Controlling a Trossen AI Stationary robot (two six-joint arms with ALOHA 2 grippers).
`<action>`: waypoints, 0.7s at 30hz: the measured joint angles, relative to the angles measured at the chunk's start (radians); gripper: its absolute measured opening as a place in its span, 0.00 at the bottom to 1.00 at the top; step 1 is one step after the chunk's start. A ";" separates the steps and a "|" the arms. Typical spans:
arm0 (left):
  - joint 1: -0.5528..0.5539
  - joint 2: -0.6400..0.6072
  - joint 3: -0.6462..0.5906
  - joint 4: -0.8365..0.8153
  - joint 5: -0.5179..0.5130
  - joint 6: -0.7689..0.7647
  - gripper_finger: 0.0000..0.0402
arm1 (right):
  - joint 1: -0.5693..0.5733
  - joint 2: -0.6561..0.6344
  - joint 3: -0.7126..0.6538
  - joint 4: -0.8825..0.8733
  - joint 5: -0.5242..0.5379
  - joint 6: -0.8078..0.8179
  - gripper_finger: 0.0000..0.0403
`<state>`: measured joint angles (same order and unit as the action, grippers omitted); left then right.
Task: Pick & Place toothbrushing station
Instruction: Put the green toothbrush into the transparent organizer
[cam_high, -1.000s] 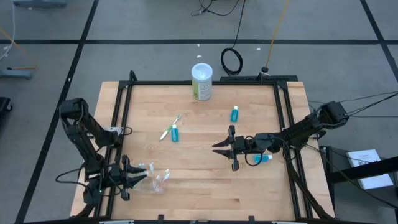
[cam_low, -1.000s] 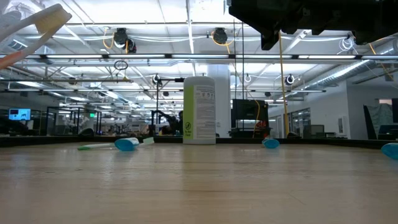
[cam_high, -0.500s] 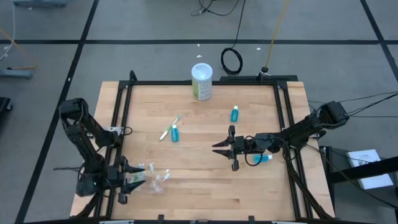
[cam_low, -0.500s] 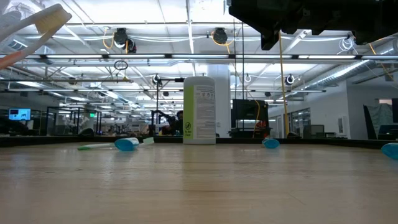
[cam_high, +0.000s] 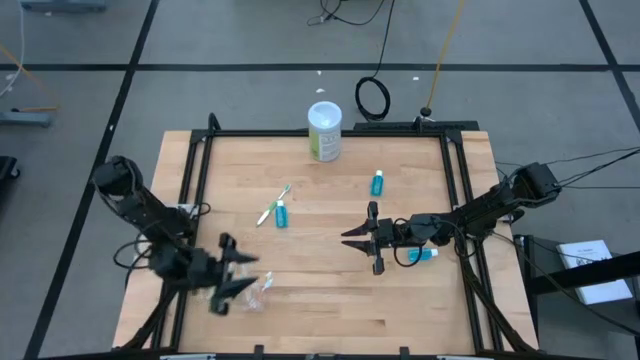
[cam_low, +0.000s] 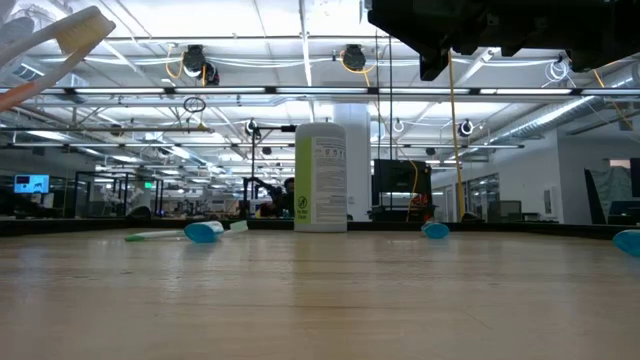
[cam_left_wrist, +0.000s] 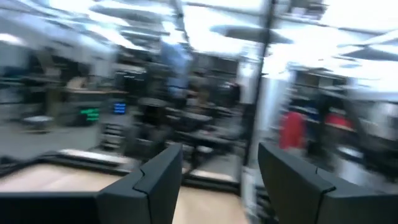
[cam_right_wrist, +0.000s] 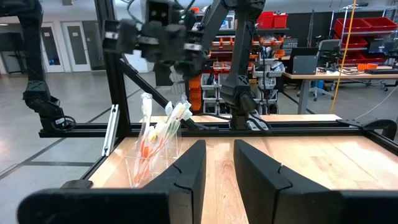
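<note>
Jaws of the left gripper (cam_high: 237, 279) are standing spread and empty now, where a second ago they were narrower and low at the bench's near-left edge, just left of the clear plastic cup (cam_high: 255, 293); the arm has been swinging up and toward the middle, so the gripper is now hanging just beside or partly over the cup, and its wrist view is streaking with the motion; the cup is standing upright on the bench (cam_high: 330, 310) near the front-left corner, with several toothbrushes (cam_right_wrist: 163, 130) leaning in it, white, green and orange, and nothing is gripping it; I judge that a brush has just been dropped in and the arm is going for the next item; the right gripper (cam_high: 364, 239) is waiting over the bench's middle-right, its jaws standing narrowly apart on nothing, unchanged; still lying out are a green toothbrush (cam_high: 271, 204) touching a teal tube (cam_high: 281, 214) at centre-left, a second teal tube (cam_high: 377, 183) farther back, and a third teal tube (cam_high: 424, 255) just behind the right gripper; the white-and-green canister (cam_high: 324, 131) is standing at the far edge, so several pieces remain to be gathered.
</note>
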<state>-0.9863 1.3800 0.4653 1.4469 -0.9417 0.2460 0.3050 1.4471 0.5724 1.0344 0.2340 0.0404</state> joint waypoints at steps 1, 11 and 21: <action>0.035 -0.002 0.011 -0.014 -0.011 -0.018 0.53 | 0.000 0.000 0.000 0.000 0.000 0.000 0.18; 0.384 -0.114 0.317 -0.963 0.071 -0.394 0.53 | 0.000 0.000 0.000 0.000 0.000 0.000 0.18; 0.824 -0.051 0.641 -1.771 0.305 -0.746 0.53 | 0.000 0.000 0.000 0.000 -0.001 -0.001 0.18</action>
<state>-0.1627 1.3292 1.1061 -0.3238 -0.6369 -0.5005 0.3054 1.4475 0.5724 1.0344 0.2333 0.0394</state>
